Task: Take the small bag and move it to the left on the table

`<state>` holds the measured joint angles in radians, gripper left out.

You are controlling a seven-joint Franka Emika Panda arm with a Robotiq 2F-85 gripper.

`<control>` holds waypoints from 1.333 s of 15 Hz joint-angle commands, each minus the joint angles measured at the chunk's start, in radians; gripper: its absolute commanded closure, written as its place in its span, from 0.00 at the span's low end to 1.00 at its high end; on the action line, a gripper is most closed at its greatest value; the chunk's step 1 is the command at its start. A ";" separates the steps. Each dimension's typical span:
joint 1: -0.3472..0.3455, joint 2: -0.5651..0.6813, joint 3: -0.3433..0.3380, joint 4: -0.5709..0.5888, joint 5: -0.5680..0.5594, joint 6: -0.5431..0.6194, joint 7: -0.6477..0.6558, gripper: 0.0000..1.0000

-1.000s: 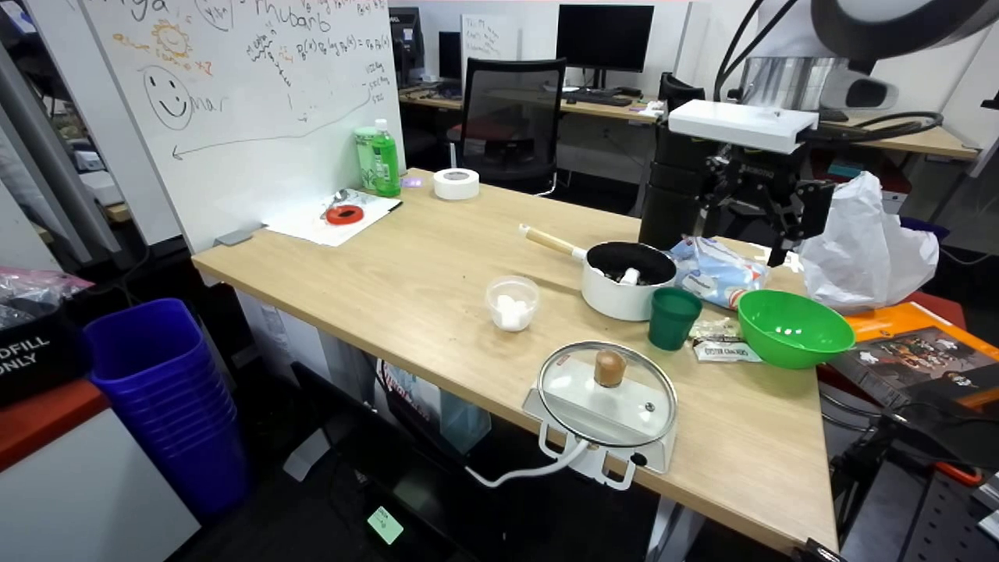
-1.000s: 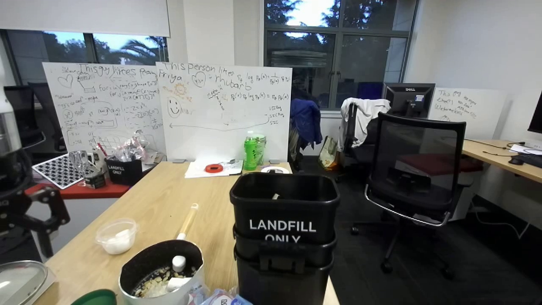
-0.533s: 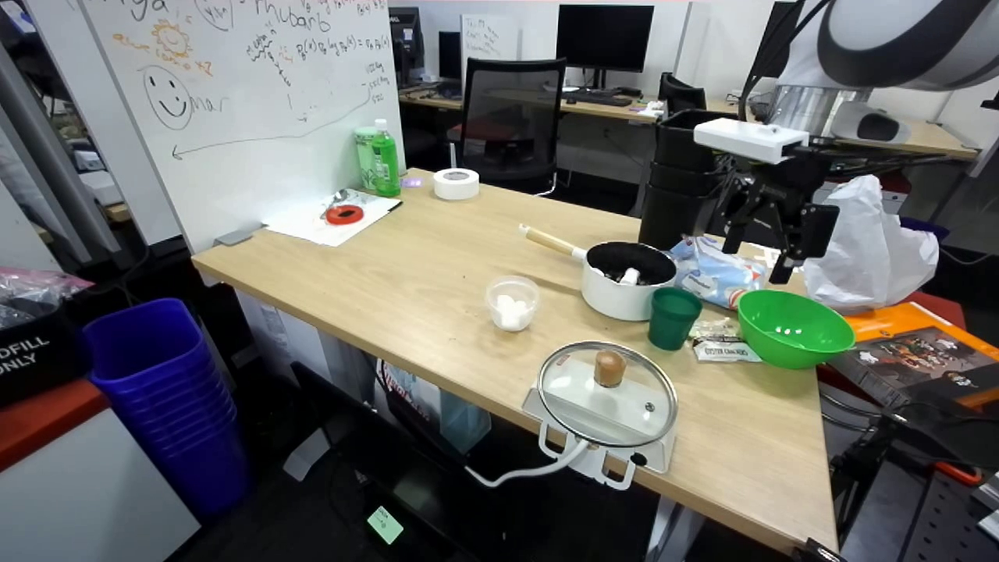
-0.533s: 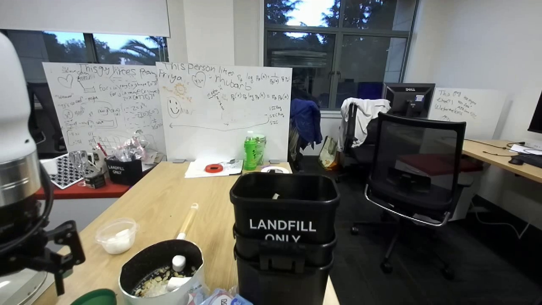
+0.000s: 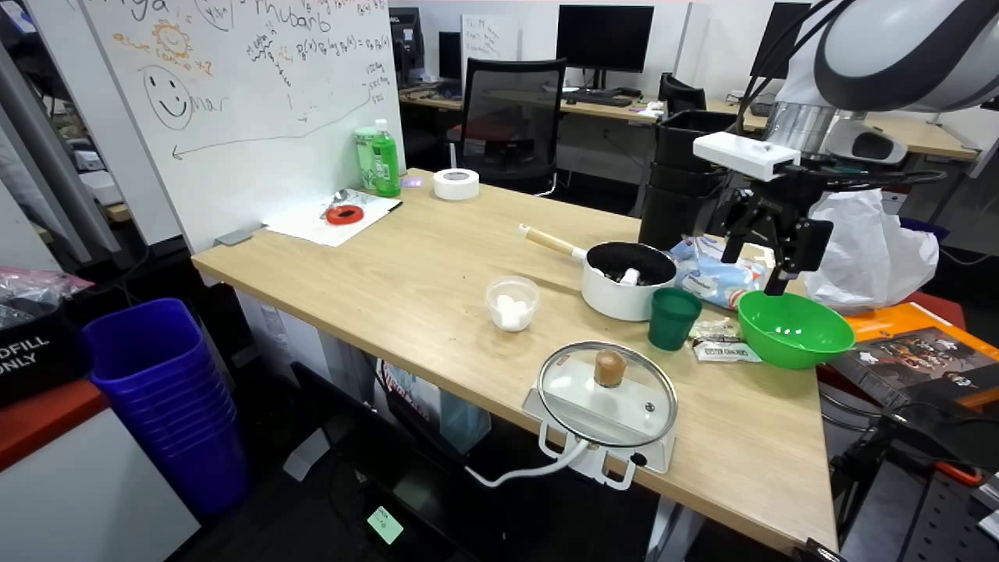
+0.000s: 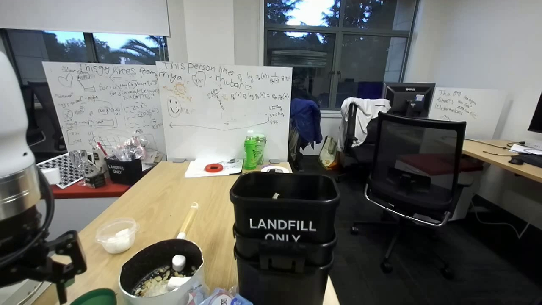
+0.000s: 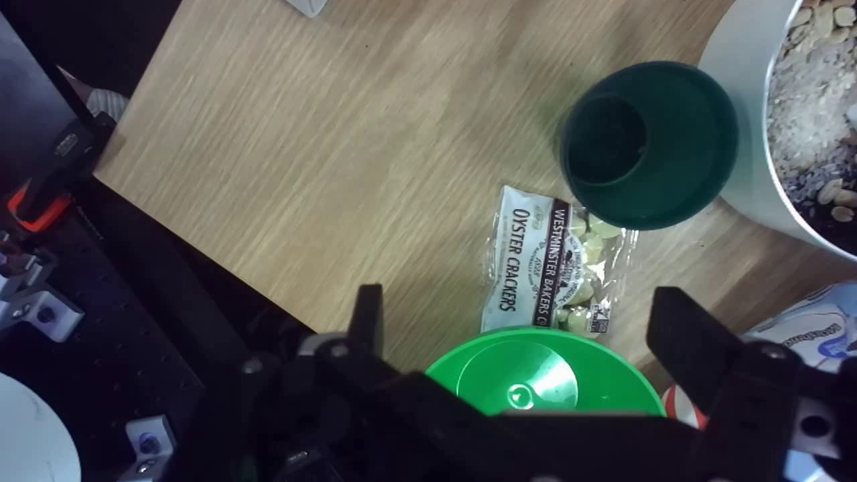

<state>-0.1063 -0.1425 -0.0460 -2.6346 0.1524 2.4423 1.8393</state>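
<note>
The small bag is a clear and white oyster crackers packet (image 5: 726,350), lying flat on the table between the dark green cup and the green bowl. It also shows in the wrist view (image 7: 535,268), its lower edge covered by the bowl's rim. My gripper (image 5: 754,271) is open and empty, held above the back of the bowl with its fingers pointing down. In the wrist view the gripper (image 7: 517,292) has its fingers wide apart, with the bowl and the packet's lower end between them in the picture. The packet is out of sight in an exterior view.
The green bowl (image 5: 794,332) and dark green cup (image 5: 674,318) flank the packet. A white pot (image 5: 624,293) and a blue-white bag (image 5: 714,269) stand behind. A glass lid (image 5: 577,398), a plastic tub (image 5: 512,304) and black bins (image 6: 284,212) are also there.
My gripper has come down and moved a little to the right in an exterior view, getting closer to the bowl. It stays open. The packet and other objects have not moved.
</note>
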 commanded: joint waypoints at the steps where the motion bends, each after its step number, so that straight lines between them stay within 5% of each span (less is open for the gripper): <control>1: -0.003 0.010 0.002 0.000 0.000 0.005 0.006 0.00; 14: 0.018 0.187 -0.013 -0.015 0.022 0.082 0.014 0.00; 20: 0.020 0.177 -0.018 -0.008 0.010 0.049 0.026 0.00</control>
<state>-0.0977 0.0347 -0.0525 -2.6436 0.1620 2.4935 1.8659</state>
